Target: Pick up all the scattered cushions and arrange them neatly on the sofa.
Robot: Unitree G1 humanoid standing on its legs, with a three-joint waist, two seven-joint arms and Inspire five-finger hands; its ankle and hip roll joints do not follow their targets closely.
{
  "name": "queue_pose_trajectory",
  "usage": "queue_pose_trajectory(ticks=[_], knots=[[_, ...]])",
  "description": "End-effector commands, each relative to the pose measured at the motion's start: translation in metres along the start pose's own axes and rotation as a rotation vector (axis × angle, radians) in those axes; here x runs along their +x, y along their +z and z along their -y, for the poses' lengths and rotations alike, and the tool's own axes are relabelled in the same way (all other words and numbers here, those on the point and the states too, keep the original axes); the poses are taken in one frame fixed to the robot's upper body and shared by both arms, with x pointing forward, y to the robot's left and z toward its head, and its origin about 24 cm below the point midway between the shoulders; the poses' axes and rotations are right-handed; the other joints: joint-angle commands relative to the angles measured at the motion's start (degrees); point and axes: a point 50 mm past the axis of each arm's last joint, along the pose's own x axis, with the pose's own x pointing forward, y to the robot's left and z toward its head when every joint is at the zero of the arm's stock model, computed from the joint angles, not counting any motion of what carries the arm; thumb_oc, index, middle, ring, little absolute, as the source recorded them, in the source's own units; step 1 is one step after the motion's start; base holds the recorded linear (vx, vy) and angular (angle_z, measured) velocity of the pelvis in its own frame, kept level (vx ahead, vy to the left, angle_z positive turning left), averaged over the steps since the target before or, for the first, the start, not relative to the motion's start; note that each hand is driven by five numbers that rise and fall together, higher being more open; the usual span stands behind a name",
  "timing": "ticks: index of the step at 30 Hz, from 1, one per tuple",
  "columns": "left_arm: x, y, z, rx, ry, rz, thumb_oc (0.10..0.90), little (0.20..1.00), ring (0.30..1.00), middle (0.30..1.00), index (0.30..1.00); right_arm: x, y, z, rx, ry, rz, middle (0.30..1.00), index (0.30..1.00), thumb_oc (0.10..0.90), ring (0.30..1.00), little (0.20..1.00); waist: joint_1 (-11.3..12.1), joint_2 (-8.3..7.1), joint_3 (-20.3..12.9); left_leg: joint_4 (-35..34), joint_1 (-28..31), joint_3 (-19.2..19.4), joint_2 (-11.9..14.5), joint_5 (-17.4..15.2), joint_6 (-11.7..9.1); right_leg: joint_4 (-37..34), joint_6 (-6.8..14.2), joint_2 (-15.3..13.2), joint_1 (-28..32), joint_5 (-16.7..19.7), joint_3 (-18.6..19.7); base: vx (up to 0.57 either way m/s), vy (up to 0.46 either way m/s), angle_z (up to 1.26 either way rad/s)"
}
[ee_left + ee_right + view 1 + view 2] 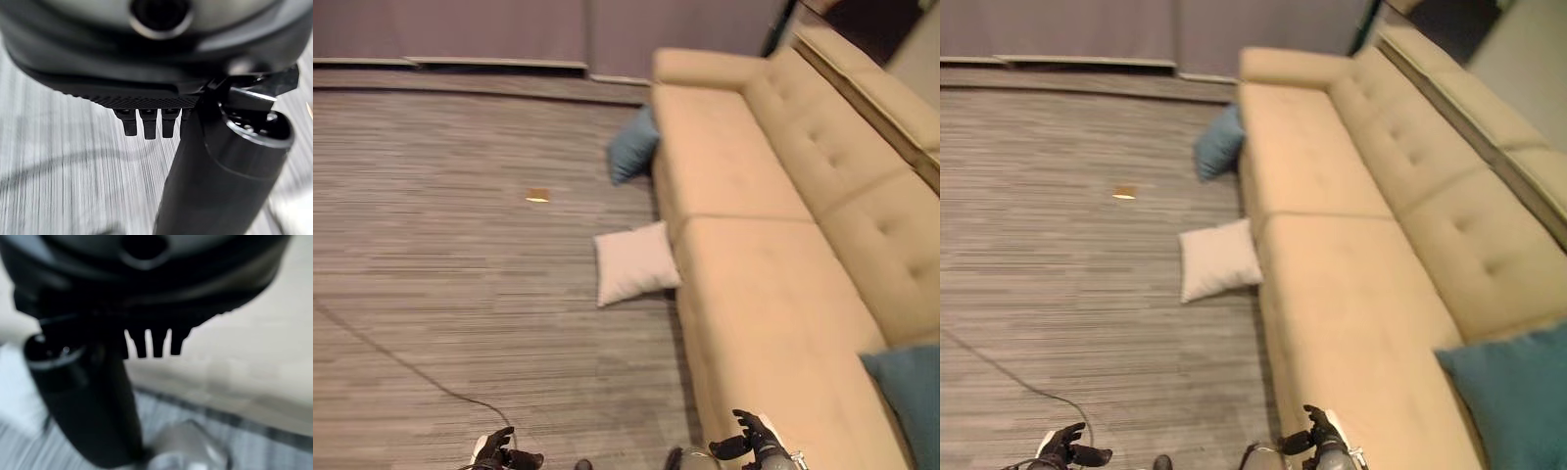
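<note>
A white cushion [634, 262] lies on the carpet against the front of the beige sofa [754, 294]. Farther off, a blue-grey cushion [632, 147] leans on the sofa's front near its far armrest. A teal cushion [1518, 397] rests on the sofa's near right end against the backrest. My left hand [499, 452] hangs low over the carpet at the lower left, fingers relaxed and empty. My right hand [754, 436] is at the sofa's near front edge, also open and holding nothing. In the wrist views the left hand [146, 122] and the right hand [151, 345] show straight fingers.
A small yellowish scrap [537, 195] lies on the grey striped carpet [460, 274] to the left of the cushions. A grey wall with a low ledge [499, 65] runs along the far side. The sofa's long seat is bare between the armrest and the teal cushion.
</note>
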Motion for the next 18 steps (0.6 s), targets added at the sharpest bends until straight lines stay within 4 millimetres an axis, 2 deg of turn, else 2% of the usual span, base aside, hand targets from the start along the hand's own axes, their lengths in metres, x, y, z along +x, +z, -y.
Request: queue_pose_trajectory(ticks=[1,3,4,5,6,7,8,9,11,12,13,14,15,16,17,18], knots=[[0.003,0.017,-0.006,-0.013,0.01,0.063,0.8,0.9,0.9,0.9,0.9,0.007,0.022,0.022,0.029,-0.082,0.071,0.9,0.9,0.8,0.9,0.9,-3.27,-2.3,4.63,-2.11,1.17,-2.09,-2.13,-3.14,-3.97,-16.96,-0.22,4.78,5.99,5.23,-1.89,0.32,0.044,1.07],[0.003,0.016,-0.002,0.001,-0.009,0.05,0.8,0.9,0.9,0.9,0.9,0.005,0.013,0.021,0.035,-0.079,0.044,0.9,0.9,0.8,0.9,0.9,-5.19,-2.23,4.82,-2.26,2.96,-5.83,-3.84,-3.85,-4.54,-19.66,0.77,6.13,3.78,7.4,-0.49,0.35,0.014,1.47],[0.003,0.017,0.001,0.005,-0.017,0.053,0.8,0.9,0.9,0.9,0.9,0.005,0.01,0.022,0.036,-0.084,0.036,0.9,0.9,0.8,0.9,0.9,-5.53,-2.25,4.84,-2.15,3.49,-6.62,-4.21,-4.17,-4.65,-20.13,0.59,5.93,4.58,7.42,-0.55,0.42,-0.04,1.39],[0.002,0.017,0.006,0.021,-0.035,0.058,0.8,0.9,0.9,0.9,0.9,0.002,0.0,0.022,0.044,-0.086,0.01,0.9,0.9,0.8,0.9,0.9,-6.16,-2.08,4.23,-1.92,4.44,-7.43,-4.66,-5.1,-4.68,-19.91,-0.61,5.63,5.88,7.06,-0.56,0.33,-0.063,1.44],[0.002,0.016,0.009,0.022,-0.041,0.057,0.8,0.9,0.9,0.9,0.9,0.001,-0.004,0.022,0.043,-0.088,-0.001,0.9,0.9,0.8,0.9,0.9,-6.53,-1.83,3.81,-1.52,4.78,-7.71,-4.59,-5.51,-4.98,-19.5,-0.8,5.69,6.15,6.82,-0.69,0.46,-0.125,1.25],[0.0,0.013,0.014,0.019,-0.057,0.05,0.8,0.9,0.9,0.9,0.9,-0.001,-0.011,0.022,0.052,-0.087,-0.024,0.9,0.9,0.8,0.9,0.9,-7.48,-1.37,2.75,-0.03,5.47,-7.43,-4.04,-6.83,-6.1,-20.22,-1.43,5.39,7.92,5.98,-1.74,0.39,-0.111,1.63],[-0.001,0.012,0.016,0.024,-0.064,0.05,0.8,0.9,0.9,0.9,0.9,-0.001,-0.012,0.022,0.05,-0.088,-0.026,0.9,0.9,0.8,0.9,0.9,-7.9,-1.12,2.61,2.09,5.29,-7.05,-3.78,-6.67,-6.93,-20.66,-1.7,5.54,9.02,5.68,-2.11,0.42,-0.119,1.01],[-0.001,0.015,0.018,0.031,-0.069,0.068,0.8,0.9,0.9,0.9,0.9,-0.001,-0.01,0.023,0.042,-0.089,-0.013,0.9,0.9,0.8,0.9,0.9,-8.01,-1.55,2.89,10.08,2.57,-4.57,-3.42,-4.63,-9.61,-21.73,-2.16,5.44,11.26,5.48,-1.87,0.24,-0.064,0.81],[0.0,0.02,0.018,0.03,-0.07,0.084,0.8,0.9,0.9,0.9,0.9,0.0,-0.009,0.025,0.039,-0.096,-0.014,0.9,0.9,0.8,0.9,0.9,-7.55,-2.4,3.46,18.04,-1.76,-0.55,-1.88,-3.41,-11.0,-22.71,-2.82,4.64,13.36,4.73,-1.96,0.17,-0.05,0.14],[0.0,0.023,0.018,0.027,-0.07,0.092,0.8,0.9,0.9,0.9,0.9,0.001,-0.008,0.026,0.037,-0.097,-0.02,0.9,0.9,0.8,0.9,0.9,-6.78,-3.23,3.76,19.92,-5.74,3.11,0.44,-4.84,-10.0,-22.92,-3.02,3.9,14.8,3.63,-1.74,0.2,-0.024,-0.19],[0.0,0.022,0.016,0.027,-0.068,0.087,0.8,0.9,0.9,0.9,0.9,0.001,-0.009,0.026,0.031,-0.093,-0.023,0.9,0.9,0.8,0.9,0.9,-6.38,-3.64,3.54,18.11,-7.07,4.35,1.54,-6.58,-8.85,-22.92,-2.69,3.48,15.24,3.07,-1.51,0.22,-0.001,-0.39],[0.0,0.02,0.015,0.031,-0.066,0.08,0.8,0.9,0.9,0.9,0.9,0.001,-0.008,0.025,0.027,-0.091,-0.026,0.9,0.9,0.8,0.9,0.9,-5.87,-3.71,3.41,16.16,-7.61,4.62,2.18,-6.82,-8.27,-22.86,-2.47,3.62,15.59,2.62,-1.23,0.23,0.039,-0.39],[0.0,0.017,0.014,0.033,-0.059,0.076,0.8,0.9,0.9,0.9,0.9,0.001,-0.008,0.025,0.021,-0.091,-0.026,0.9,0.9,0.8,0.9,0.9,-5.08,-3.87,3.42,14.07,-9.91,4.43,3.11,-4.43,-8.27,-22.83,-2.1,3.79,16.47,1.79,-0.59,0.21,0.06,-0.75],[0.0,0.016,0.014,0.031,-0.061,0.071,0.8,0.9,0.9,0.9,0.9,0.001,-0.008,0.024,0.018,-0.089,-0.027,0.9,0.9,0.8,0.9,0.9,-4.65,-3.66,3.45,11.84,-9.96,3.95,3.58,-3.39,-8.27,-22.8,-2.22,4.14,16.82,1.4,-0.22,0.38,0.208,-0.89],[0.0,0.015,0.014,0.014,-0.055,0.064,0.8,0.9,0.9,0.9,0.9,0.002,-0.007,0.024,0.012,-0.094,-0.026,0.9,0.9,0.8,0.9,0.9,-2.81,-3.12,3.94,5.7,-13.48,-1.19,4.95,3.25,-9.67,-21.62,-2.31,5.61,18.43,-0.27,2.42,0.36,0.23,-0.99],[0.0,0.017,0.015,0.001,-0.057,0.067,0.8,0.9,0.9,0.9,0.9,0.002,-0.008,0.024,0.011,-0.096,-0.029,0.9,0.9,0.8,0.9,0.9,-2.37,-3.25,4.12,5.13,-14.22,-2.74,4.62,4.04,-9.86,-21.03,-2.15,5.75,19.1,-0.86,3.51,0.4,0.275,-0.85]])
